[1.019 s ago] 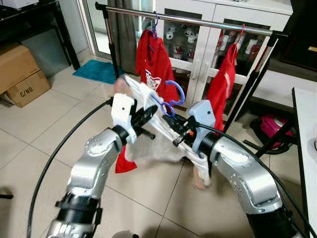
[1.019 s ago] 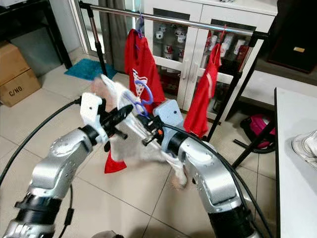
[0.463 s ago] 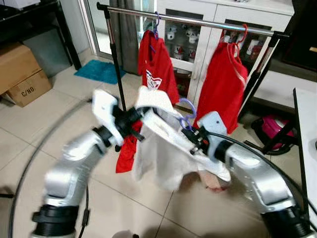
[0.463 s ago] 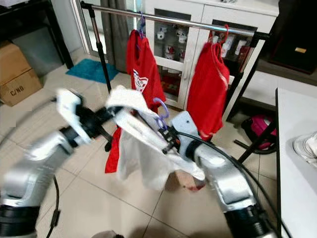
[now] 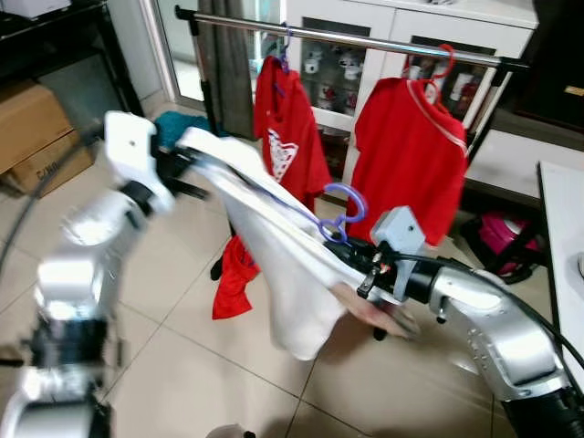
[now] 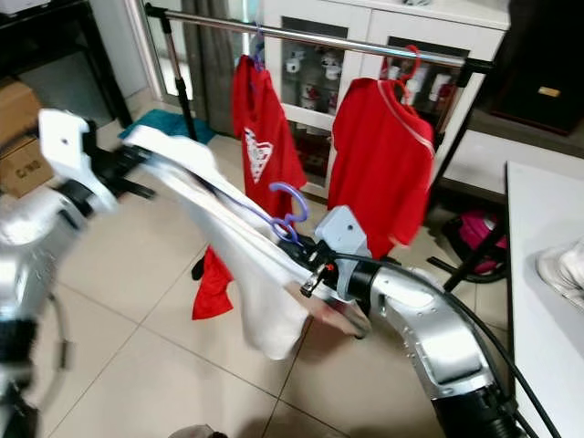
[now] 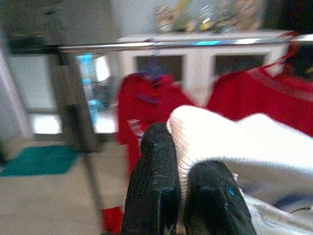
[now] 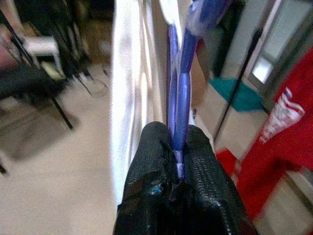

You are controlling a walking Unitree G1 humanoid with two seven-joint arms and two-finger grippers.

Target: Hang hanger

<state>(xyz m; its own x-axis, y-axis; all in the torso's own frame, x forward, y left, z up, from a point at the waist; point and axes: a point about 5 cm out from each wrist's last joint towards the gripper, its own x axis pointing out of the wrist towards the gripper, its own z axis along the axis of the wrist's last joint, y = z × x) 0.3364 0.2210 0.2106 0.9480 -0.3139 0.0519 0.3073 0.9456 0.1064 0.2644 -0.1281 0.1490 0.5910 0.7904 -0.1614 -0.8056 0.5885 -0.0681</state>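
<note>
The job is part done, as I judge it: the white garment (image 5: 283, 274) is on its blue hanger (image 5: 342, 212) and carried between both arms, but the hook is not yet over the rail (image 5: 365, 38), so lifting it up and onto the bar is what remains.

Nearest, at the lower right of the left eye view, the right gripper (image 5: 365, 274) is clamped on the hanger; its wrist view shows the two black fingers (image 8: 154, 171) pressed tight against the blue stem just below the hook, with white cloth hanging beside it. The hanger sits mid-frame, its hook standing up well below the rail.

At the upper left, the left gripper (image 5: 178, 164), blurred, pinches the far shoulder of the garment; in the left wrist view its fingers (image 7: 154, 171) are closed on a rolled white edge.

Beyond, across the top of the frame, the rail carries two red shirts (image 5: 411, 155), with a free stretch between them.
</note>
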